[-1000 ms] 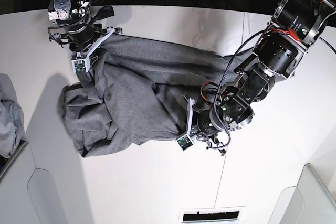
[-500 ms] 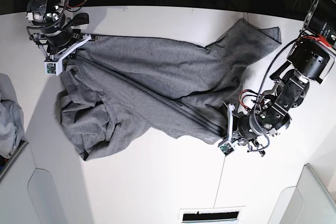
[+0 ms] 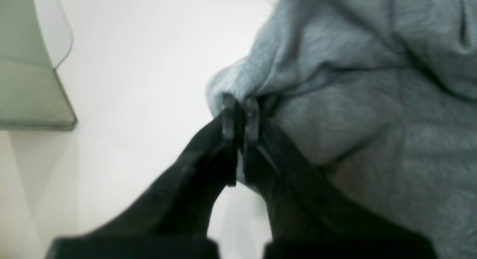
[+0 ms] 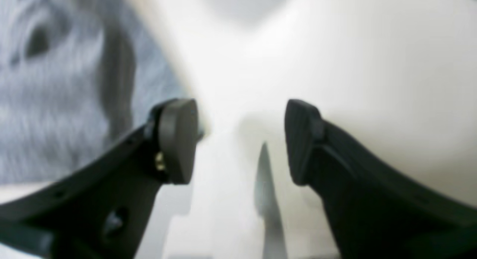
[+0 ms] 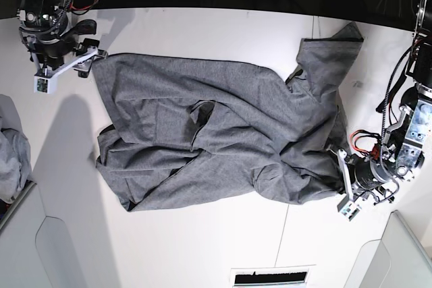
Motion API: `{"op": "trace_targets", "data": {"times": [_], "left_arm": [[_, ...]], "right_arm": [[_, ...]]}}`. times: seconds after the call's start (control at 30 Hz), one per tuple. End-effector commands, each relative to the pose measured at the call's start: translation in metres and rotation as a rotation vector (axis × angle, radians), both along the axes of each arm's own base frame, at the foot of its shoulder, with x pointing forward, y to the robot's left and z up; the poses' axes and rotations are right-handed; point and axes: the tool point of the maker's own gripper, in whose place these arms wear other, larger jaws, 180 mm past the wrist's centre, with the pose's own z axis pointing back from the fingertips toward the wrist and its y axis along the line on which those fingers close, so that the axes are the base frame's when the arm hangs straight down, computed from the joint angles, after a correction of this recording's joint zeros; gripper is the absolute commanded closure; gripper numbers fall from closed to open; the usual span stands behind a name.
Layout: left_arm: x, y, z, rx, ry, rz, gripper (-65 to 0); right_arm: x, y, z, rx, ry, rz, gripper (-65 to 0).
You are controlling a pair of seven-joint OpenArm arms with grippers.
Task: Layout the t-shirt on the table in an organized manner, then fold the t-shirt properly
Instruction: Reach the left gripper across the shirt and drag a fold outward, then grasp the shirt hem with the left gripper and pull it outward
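The charcoal-grey t-shirt (image 5: 216, 133) lies spread but rumpled across the white table (image 5: 202, 241), with folds in its middle and one sleeve up at the far right. My left gripper (image 5: 339, 160) is shut on the shirt's edge at the right; the left wrist view shows the jaws (image 3: 238, 113) pinching a bunched fold of the shirt (image 3: 354, 87). My right gripper (image 5: 93, 60) is at the shirt's far left corner. In the right wrist view it (image 4: 240, 139) is open and empty, with the shirt (image 4: 56, 84) just beside its left finger (image 4: 179, 139).
A lighter bluish-grey garment heap (image 5: 12, 153) lies at the left edge. Pale bins stand at the front left (image 5: 47, 247) and front right (image 5: 405, 247); one corner shows in the left wrist view (image 3: 33, 87). A vent slot (image 5: 270, 276) is at the front edge.
Both arms moved apart, the left toward the right with the shirt edge, the right toward the far left. The shirt got stretched wider. The right gripper has let go of its corner.
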Motion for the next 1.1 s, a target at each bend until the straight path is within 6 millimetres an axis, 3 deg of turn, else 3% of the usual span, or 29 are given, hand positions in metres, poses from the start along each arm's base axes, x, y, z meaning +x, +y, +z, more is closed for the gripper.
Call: {"op": "trace_targets", "data": {"times": [0.0, 0.1, 0.2, 0.23, 0.37, 0.43, 0.57, 0.73, 0.93, 1.07], "left_arm": [[0.010, -0.001, 0.021, -0.030, -0.053, -0.010, 0.0], [0.010, 0.006, 0.026, -0.056, -0.050, 0.006, 0.0], [0.010, 0.008, 0.027, -0.065, -0.046, 0.021, 0.0], [0.010, 0.008, 0.027, -0.066, -0.046, 0.021, -2.1], [0.011, 0.005, 0.029, -0.092, -0.054, 0.020, -22.7], [0.011, 0.003, 0.030, -0.111, -0.058, 0.020, -26.7], [0.014, -0.009, 0.032, -0.162, -0.074, 0.010, -27.9], [0.022, -0.042, 0.036, -0.245, -0.128, -0.028, -37.6], [0.023, -0.060, -0.006, -0.239, -0.080, -0.016, -37.6], [0.021, -0.080, -0.029, -0.275, -0.067, -0.018, -37.6]], "right_arm": [[0.023, 0.006, 0.020, 0.016, -0.091, 0.028, -36.4], [0.049, 0.013, 0.032, 0.039, -0.161, 0.036, -36.4], [0.071, 0.021, 0.032, 0.073, -0.183, 0.027, -36.4], [0.077, 0.024, 0.030, 0.084, -0.182, 0.028, -36.4], [0.104, 0.031, 0.011, 0.095, -0.150, 0.042, -36.4], [0.113, 0.042, -0.001, 0.124, -0.119, 0.078, -36.2], [0.119, 0.075, -0.021, 0.184, -0.063, 0.187, -36.2], [0.120, 0.092, -0.022, 0.198, -0.064, 0.230, -36.2], [0.119, 0.107, -0.023, 0.228, -0.063, 0.233, -35.9], [0.119, 0.112, -0.023, 0.239, -0.064, 0.234, -20.7]]}}
